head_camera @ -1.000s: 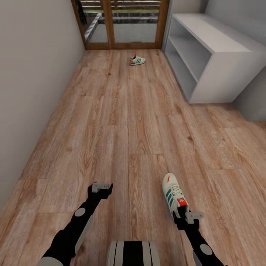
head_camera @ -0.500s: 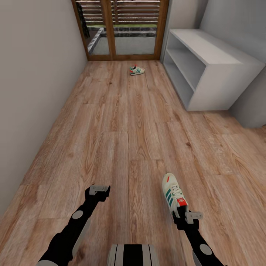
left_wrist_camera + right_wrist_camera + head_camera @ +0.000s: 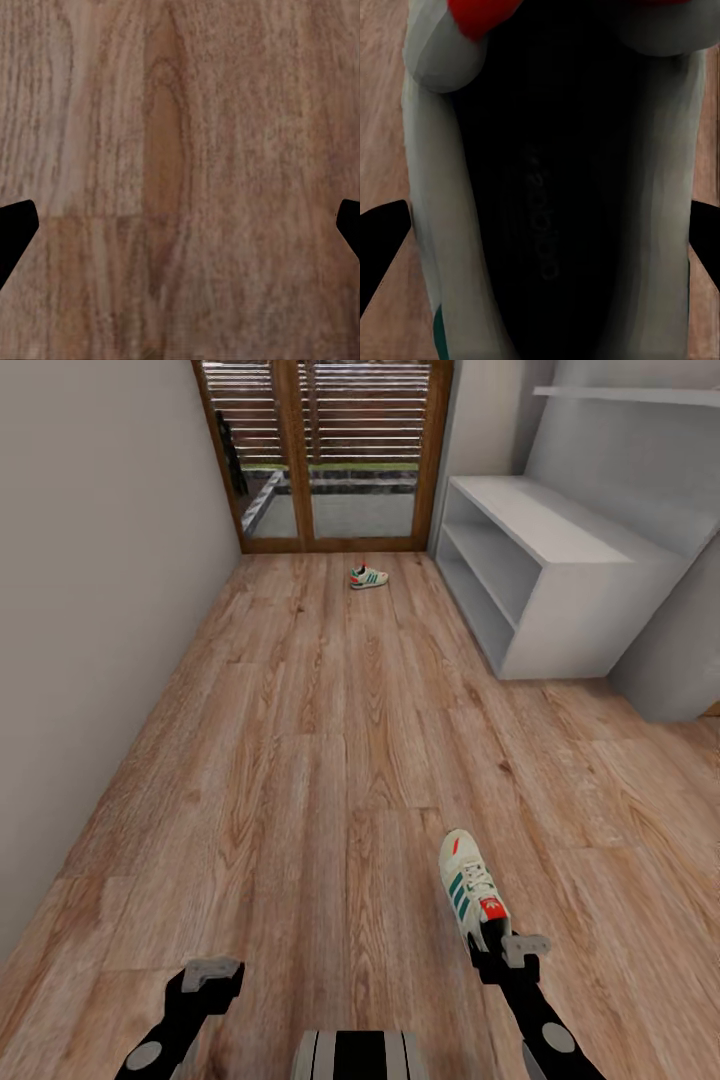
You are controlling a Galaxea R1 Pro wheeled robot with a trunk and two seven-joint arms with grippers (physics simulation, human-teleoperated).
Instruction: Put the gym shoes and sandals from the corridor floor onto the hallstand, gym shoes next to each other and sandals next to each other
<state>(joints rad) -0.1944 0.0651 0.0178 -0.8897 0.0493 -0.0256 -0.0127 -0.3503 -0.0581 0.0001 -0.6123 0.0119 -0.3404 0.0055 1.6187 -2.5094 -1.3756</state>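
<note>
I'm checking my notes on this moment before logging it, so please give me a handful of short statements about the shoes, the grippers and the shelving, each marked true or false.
1. The right gripper is at the heel of a gym shoe. True.
2. The second gym shoe already sits on the white shelf unit. False: it lies on the wood floor near the glass door.
3. The left gripper is open over bare floor. True.
4. The left gripper carries a sandal. False: nothing is between its fingers.
5. The near gym shoe's toe points toward the robot. False: it points away, toward the door.
</note>
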